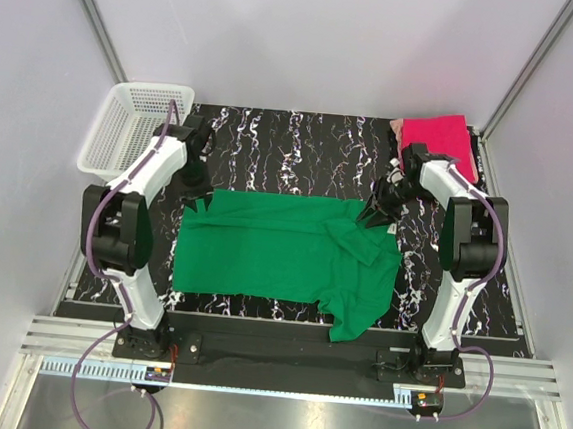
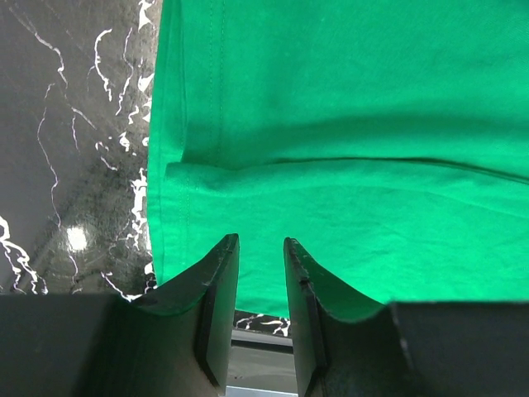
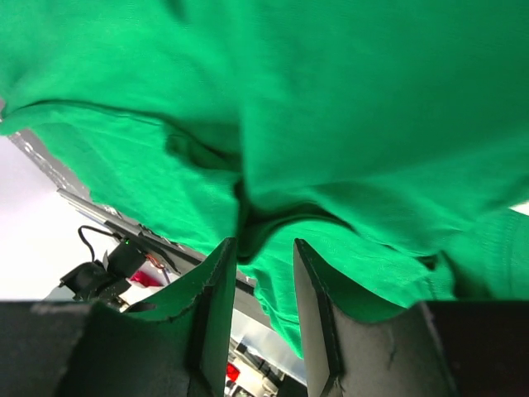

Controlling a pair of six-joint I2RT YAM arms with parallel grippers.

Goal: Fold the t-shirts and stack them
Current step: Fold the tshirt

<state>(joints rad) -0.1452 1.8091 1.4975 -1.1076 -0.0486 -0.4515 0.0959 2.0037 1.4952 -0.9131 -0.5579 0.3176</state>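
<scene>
Green t-shirt lies spread on the tabletop, right side rumpled, far side folded over. The pink t-shirt sits far right, unstacked. Left gripper and right gripper hover with jaws apart, empty.

Soft matt bright green cloth t-shirt, finely knitted and creased — glossy black white-veined marble-look tabletop glinting beside it. Matt hot pink cloth t-shirt; white plastic mesh basket, slightly shiny.

Green t-shirt lies partly folded; pink t-shirt sits folded far right.
</scene>
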